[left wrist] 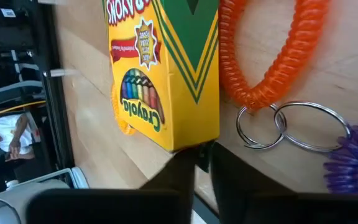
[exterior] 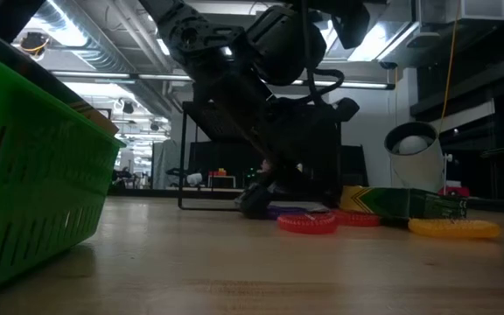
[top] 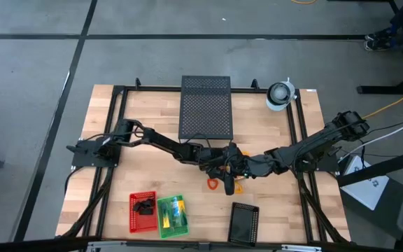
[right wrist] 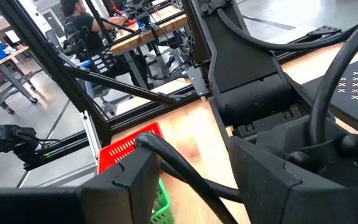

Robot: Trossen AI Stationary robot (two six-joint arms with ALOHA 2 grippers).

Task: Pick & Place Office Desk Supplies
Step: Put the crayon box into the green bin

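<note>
A yellow-and-green crayon box (left wrist: 166, 74) lies flat on the table, also in the low view (exterior: 401, 203). Beside it lie an orange coil ring (left wrist: 272, 56), two metal key rings (left wrist: 291, 124) and a purple coil (left wrist: 356, 155). A yellow coil (left wrist: 122, 124) pokes out from under the box. In the low view a red ring (exterior: 307, 223) and a yellow ring (exterior: 453, 228) lie on the wood. My left gripper (left wrist: 202, 163) is shut, low at the box's end. My right gripper (right wrist: 204, 180) is open above the left gripper, touching nothing. My left gripper stands with its shut fingertips (left wrist: 188, 158) right at the crayon box's near corner (left wrist: 185, 143), coming in low along the table. I cannot tell whether they touch the box.
A red basket (top: 143, 212) with black clips and a green basket (top: 172, 215) holding a crayon box stand near the front edge. A small black mesh tray (top: 243, 222) is to their right. The large black perforated box (top: 205, 107) and a white roll (top: 280, 94) sit at the far side.
</note>
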